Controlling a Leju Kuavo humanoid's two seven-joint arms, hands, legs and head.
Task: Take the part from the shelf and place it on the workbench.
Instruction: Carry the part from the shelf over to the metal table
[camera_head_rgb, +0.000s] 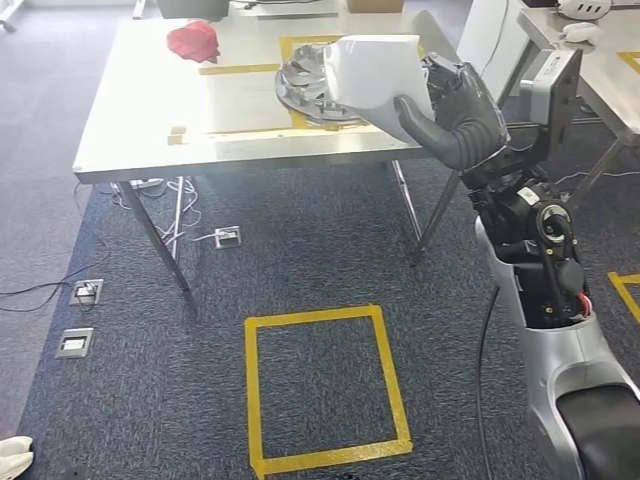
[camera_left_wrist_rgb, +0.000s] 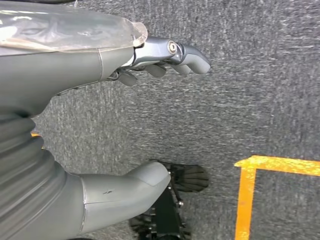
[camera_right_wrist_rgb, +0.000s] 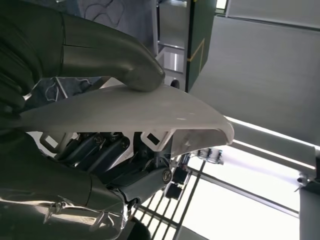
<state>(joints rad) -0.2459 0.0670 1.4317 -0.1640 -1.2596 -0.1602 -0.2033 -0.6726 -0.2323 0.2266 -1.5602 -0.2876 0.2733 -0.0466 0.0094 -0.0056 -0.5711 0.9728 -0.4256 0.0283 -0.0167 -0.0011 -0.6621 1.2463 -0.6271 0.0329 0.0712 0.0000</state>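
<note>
We read the steel counter (camera_head_rgb: 151, 110) as the workbench where the part must end up, so we place everything against it. Its top already carries a round silver wheel cover (camera_head_rgb: 302, 85), lying flat inside a yellow-taped outline at the counter's middle, and a red cloth (camera_head_rgb: 193, 41) on the counter's far side. A yellow taped square (camera_head_rgb: 324, 385) marks the carpet in front of the counter; we judge it to be a standing spot, though we cannot be sure.

Our right hand (camera_head_rgb: 453, 115) holds the white part (camera_head_rgb: 373, 75) just above the counter's near edge, overlapping the wheel cover in the head view. In the right wrist view the thick thumb presses on one broad face of the part (camera_right_wrist_rgb: 124, 107) while the darker fingers (camera_right_wrist_rgb: 94, 150) support the opposite face, so the hand is pinching it tilted up on edge. The part is not yet resting on the counter.

Our left hand (camera_left_wrist_rgb: 151, 55) hangs over the carpet, away from the counter, its fingers slightly curled and close together, holding nothing, since the carry needs one arm.
</note>
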